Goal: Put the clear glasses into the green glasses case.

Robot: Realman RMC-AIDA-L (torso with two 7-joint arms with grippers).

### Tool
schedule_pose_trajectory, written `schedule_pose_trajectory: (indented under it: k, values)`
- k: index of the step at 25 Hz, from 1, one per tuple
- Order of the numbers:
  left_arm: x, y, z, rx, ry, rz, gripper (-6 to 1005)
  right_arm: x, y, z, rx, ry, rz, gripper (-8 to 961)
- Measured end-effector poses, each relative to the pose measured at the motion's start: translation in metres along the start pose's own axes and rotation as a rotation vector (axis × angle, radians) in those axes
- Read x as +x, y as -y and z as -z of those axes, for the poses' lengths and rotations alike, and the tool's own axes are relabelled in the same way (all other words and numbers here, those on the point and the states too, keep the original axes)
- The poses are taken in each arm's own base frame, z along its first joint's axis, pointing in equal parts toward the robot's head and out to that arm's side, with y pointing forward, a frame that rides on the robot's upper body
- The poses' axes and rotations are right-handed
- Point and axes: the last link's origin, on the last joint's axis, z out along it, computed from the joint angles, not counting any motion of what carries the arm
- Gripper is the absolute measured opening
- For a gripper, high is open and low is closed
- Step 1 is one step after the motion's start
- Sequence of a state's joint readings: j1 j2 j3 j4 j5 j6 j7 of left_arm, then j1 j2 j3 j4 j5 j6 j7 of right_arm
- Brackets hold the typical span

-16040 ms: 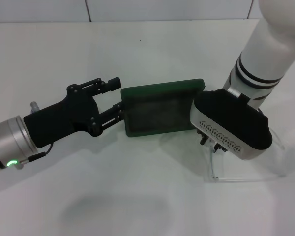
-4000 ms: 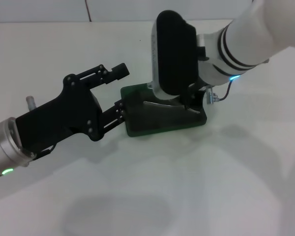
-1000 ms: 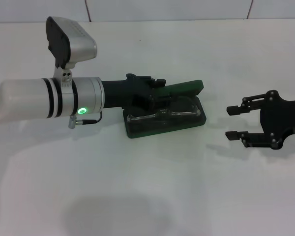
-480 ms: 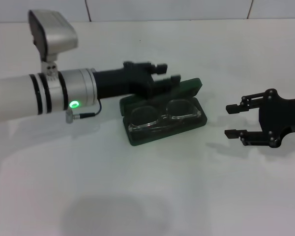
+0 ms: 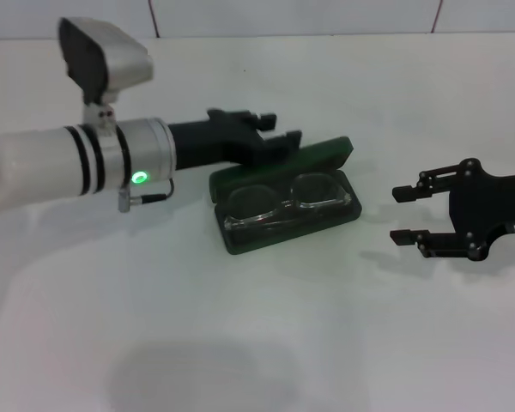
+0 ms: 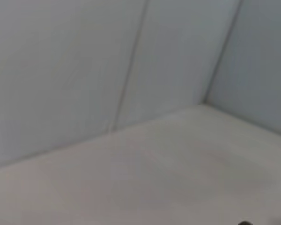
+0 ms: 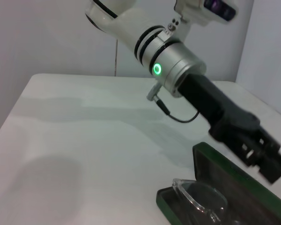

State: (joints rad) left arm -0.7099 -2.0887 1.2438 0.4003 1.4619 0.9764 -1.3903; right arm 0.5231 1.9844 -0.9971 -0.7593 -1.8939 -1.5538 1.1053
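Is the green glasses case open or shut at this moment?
Open. The green glasses case has its lid raised behind the tray, and the clear glasses lie visible inside. The left gripper is at the lid.

The head view looks down on the table [image 5: 266,343]; the right wrist view shares its green glasses case [image 5: 279,206], while the left wrist view faces walls.

White-silver left arm [image 5: 77,163], black bands, green LED; black end effectors.
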Motion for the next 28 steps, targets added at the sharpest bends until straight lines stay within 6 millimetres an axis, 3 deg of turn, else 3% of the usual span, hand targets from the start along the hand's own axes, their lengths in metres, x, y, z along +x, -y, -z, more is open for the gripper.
schedule_pose_trajectory:
  k: [20,28]
  values:
    - [-0.023,-0.012,-0.002,-0.050,0.121,-0.049,554,-0.001,0.001,-0.002,-0.016,-0.019,0.014,509]
    - [-0.016,-0.014,0.006,-0.058,0.009,-0.050,576,-0.003,0.003,-0.002,0.001,-0.003,0.009,508]
